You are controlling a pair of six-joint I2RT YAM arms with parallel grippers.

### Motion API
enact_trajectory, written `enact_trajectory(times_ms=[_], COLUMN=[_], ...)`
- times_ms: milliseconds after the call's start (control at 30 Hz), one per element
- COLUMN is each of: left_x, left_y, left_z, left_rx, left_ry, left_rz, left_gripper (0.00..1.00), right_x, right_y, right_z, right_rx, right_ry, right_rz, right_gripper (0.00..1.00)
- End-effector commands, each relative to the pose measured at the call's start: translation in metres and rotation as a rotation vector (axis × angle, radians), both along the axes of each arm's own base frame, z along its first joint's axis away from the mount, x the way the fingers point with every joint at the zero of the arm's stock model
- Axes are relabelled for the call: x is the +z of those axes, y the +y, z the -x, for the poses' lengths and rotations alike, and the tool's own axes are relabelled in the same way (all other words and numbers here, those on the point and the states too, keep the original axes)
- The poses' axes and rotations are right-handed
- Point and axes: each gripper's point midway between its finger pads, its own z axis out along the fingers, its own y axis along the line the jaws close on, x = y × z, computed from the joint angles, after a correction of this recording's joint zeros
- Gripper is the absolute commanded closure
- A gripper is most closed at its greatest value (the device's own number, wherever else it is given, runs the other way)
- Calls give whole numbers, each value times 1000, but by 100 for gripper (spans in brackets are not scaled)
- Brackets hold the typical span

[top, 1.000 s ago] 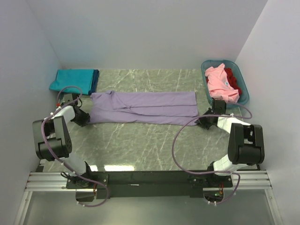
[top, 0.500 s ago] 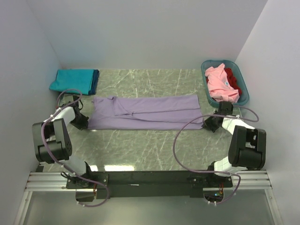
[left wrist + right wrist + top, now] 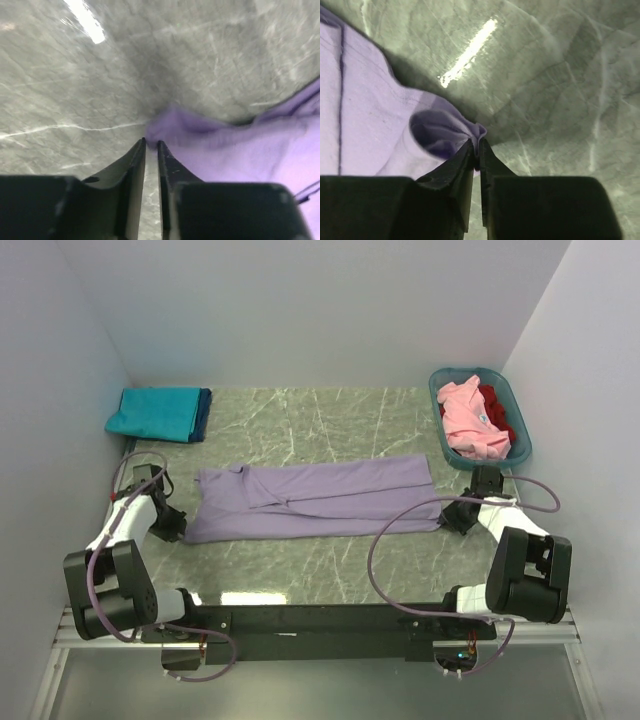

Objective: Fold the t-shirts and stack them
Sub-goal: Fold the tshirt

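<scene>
A large lavender t-shirt (image 3: 320,495) lies spread lengthwise across the middle of the marble table, folded into a long band. My left gripper (image 3: 180,530) sits low at its near left corner. In the left wrist view the jaws (image 3: 151,142) stand almost together, with a blurred corner of the shirt (image 3: 240,150) bunched at their tips. My right gripper (image 3: 450,518) is at the near right corner. Its tips (image 3: 478,145) pinch a puckered fold of the shirt (image 3: 365,110). A folded teal t-shirt (image 3: 155,412) lies on a dark blue one (image 3: 204,412) at the back left.
A teal-blue plastic basket (image 3: 470,373) stands at the back right against the wall and holds a pink shirt (image 3: 470,425) and a red one (image 3: 497,410). White walls close in on the left, back and right. Cables loop from both arms over the near table.
Both grippers have drawn back toward the near edge. The lavender shirt has slid with them, away from the back wall. The right gripper has also moved outward to the right.
</scene>
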Motion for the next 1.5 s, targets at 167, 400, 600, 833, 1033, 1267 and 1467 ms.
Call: enact_trajectory(times_ms=[167, 400, 600, 833, 1033, 1267, 1467], left_x=[21, 74, 109, 121, 116, 113, 112], left_y=[21, 32, 22, 3, -9, -12, -11], left_z=[-1, -15, -26, -36, -41, -44, -43], left_rx=[71, 59, -39, -178, -223, -239, -234], left_ry=[-70, -216, -332, -476, -509, -510, -501], left_rz=[-105, -190, -254, -289, -279, -266, -268], left_gripper=[45, 12, 1, 1, 0, 0, 1], right_x=[18, 46, 72, 51, 34, 26, 23], right_y=[-26, -20, 15, 46, 57, 60, 63], right_z=[4, -2, -15, -12, -14, -23, -32], right_rx=[-39, -3, 184, 389, 444, 454, 454], right_ry=[-25, -99, -172, -66, -19, 2, 5], right_rz=[130, 203, 287, 296, 282, 286, 282], right_gripper=[64, 60, 60, 64, 70, 71, 71])
